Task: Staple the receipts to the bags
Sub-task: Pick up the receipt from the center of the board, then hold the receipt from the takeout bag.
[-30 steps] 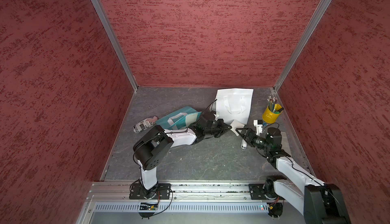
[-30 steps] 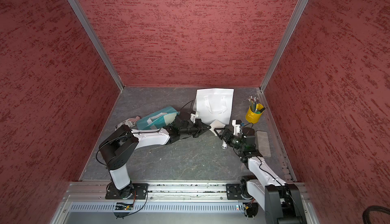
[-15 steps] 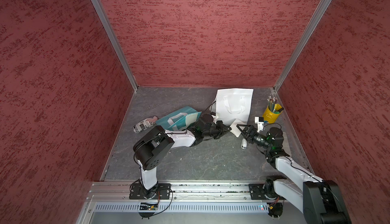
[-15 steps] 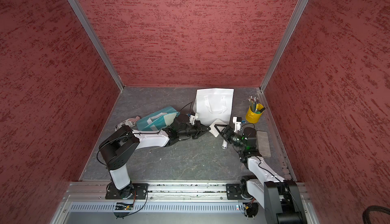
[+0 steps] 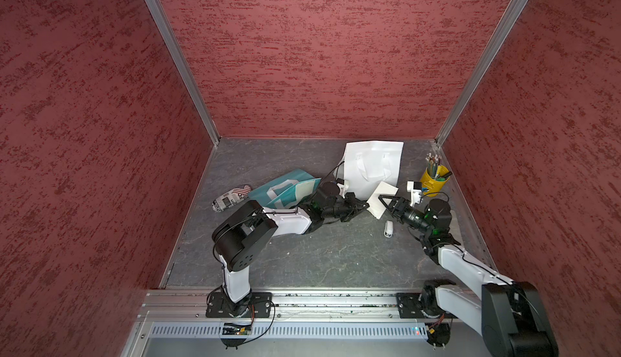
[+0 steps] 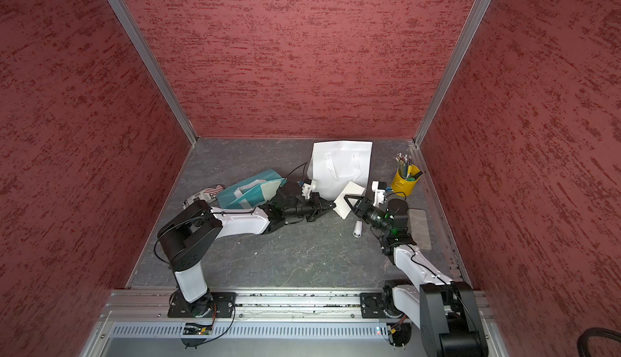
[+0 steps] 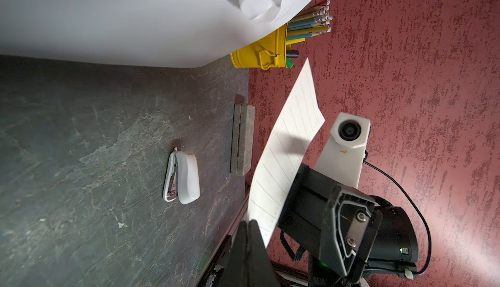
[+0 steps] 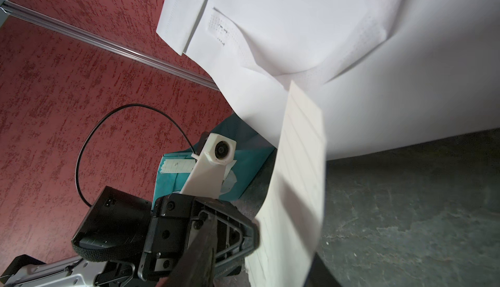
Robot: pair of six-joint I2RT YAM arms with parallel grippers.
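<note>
Left gripper has its fingers pressed together on one corner of a lined receipt, holding the slip off the table just near of the white bag. Right gripper comes in from the right. In the right wrist view its fingers stand apart on either side of the same slip, with no pinch visible. Judgement: the slip is held in the air between the two arms so that the right arm can take or steady its free end. From there it could be laid on the near edge of the white bag. The stapler lies loose on the table, near and right of the slip and beside the right arm. It is probably left there for pickup once the paper is placed. Count: two bags, the white one at the back, just right of centre, and the teal bag to its left. There are two receipts, the held one and the second receipt on the teal bag. I cannot tell whether that one is stapled. There is one stapler. There is also one yellow cup of pencils at far right, one printed pouch at left and one grey slab at the right edge.
</note>
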